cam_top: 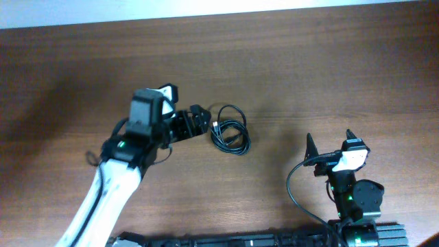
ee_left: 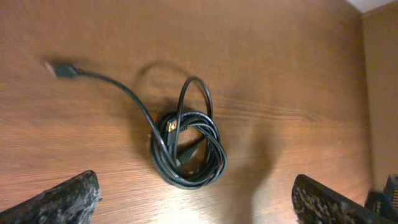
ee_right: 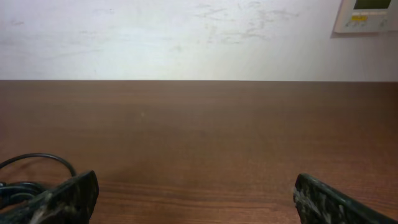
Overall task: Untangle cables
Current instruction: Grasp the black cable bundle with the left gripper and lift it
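The cables [cam_top: 230, 134] lie as one small black coil of loose loops on the brown table [cam_top: 329, 75], near the middle. In the left wrist view the coil [ee_left: 186, 152] sits just ahead of the jaws, with one loop standing up. A loose end runs up and left from it to a plug [ee_left: 62, 68]. My left gripper [cam_top: 199, 121] is open and empty, its fingertips just left of the coil; it also shows in the left wrist view [ee_left: 196, 202]. My right gripper [cam_top: 328, 145] is open and empty at the lower right, well apart from the coil, and shows in its own view [ee_right: 196, 196].
A black cord [ee_right: 34, 163] curves in at the lower left of the right wrist view; I cannot tell whether it is a task cable. A thick black wire [cam_top: 291, 189] loops beside the right arm. A white wall with a control panel [ee_right: 370, 15] stands behind the table's far edge.
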### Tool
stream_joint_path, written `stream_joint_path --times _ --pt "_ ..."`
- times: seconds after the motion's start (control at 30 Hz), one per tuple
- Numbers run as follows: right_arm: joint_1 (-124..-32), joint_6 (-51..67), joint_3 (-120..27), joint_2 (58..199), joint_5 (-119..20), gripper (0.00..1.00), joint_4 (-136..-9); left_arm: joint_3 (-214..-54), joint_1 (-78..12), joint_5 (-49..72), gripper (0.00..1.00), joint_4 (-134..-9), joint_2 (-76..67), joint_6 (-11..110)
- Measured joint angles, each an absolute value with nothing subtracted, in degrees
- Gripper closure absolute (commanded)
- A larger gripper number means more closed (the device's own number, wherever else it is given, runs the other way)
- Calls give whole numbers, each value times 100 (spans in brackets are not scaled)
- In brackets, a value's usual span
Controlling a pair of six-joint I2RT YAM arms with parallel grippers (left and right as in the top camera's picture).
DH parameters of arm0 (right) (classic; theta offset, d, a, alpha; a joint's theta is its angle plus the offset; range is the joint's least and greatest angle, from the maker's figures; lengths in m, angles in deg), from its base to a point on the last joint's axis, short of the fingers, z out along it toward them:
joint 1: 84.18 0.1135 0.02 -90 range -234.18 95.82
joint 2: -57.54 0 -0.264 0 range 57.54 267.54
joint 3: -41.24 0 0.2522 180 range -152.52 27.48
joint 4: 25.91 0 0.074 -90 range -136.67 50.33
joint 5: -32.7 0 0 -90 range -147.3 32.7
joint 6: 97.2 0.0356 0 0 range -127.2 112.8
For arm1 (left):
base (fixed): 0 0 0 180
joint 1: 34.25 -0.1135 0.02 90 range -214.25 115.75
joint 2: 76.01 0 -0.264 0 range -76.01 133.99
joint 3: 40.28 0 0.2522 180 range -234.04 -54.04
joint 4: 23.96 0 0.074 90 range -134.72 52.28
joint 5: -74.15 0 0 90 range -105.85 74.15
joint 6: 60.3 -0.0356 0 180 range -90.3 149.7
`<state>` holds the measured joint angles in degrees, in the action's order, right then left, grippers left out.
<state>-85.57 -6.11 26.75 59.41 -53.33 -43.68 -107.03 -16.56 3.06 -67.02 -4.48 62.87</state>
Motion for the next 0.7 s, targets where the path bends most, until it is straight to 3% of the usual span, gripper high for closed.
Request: stream_joint_path --times 0.13,0.23,0.3,0.33,0.4,0.47,0.57,0.67,0.7 --pt "-8557 -616 2675 5941 -5337 1 -4368 -10721 -1337 333 54 -6538 901 7548" --pt "-8557 -609 2675 5943 -5337 1 -4368 -10723 -651 -288 48 -6555 1692 8704" --pt "-8557 -614 2675 5941 -5337 1 -4368 -10723 -301 -773 52 -6376 2009 9314" --pt "-8557 -611 2675 5943 -5337 1 -4368 -10723 -183 -916 64 -6230 2140 9454" --pt "-8557 -614 2675 5943 -5337 1 -4368 -10725 -12 -1147 100 -5998 2365 9629" --pt "-8557 -611 2675 5941 -5339 1 -4368 -10734 123 -1412 100 -5967 2479 9743" --pt "-8557 -611 2675 5941 -5337 1 -4368 -10780 130 -1508 100 -6000 2461 9426" --pt "-8557 -616 2675 5941 -5337 1 -4368 -10780 -34 -1659 100 -6131 2064 7603" --pt "-8557 -614 2675 5941 -5337 1 -4368 -10780 -98 -1722 100 -6311 1585 6300"
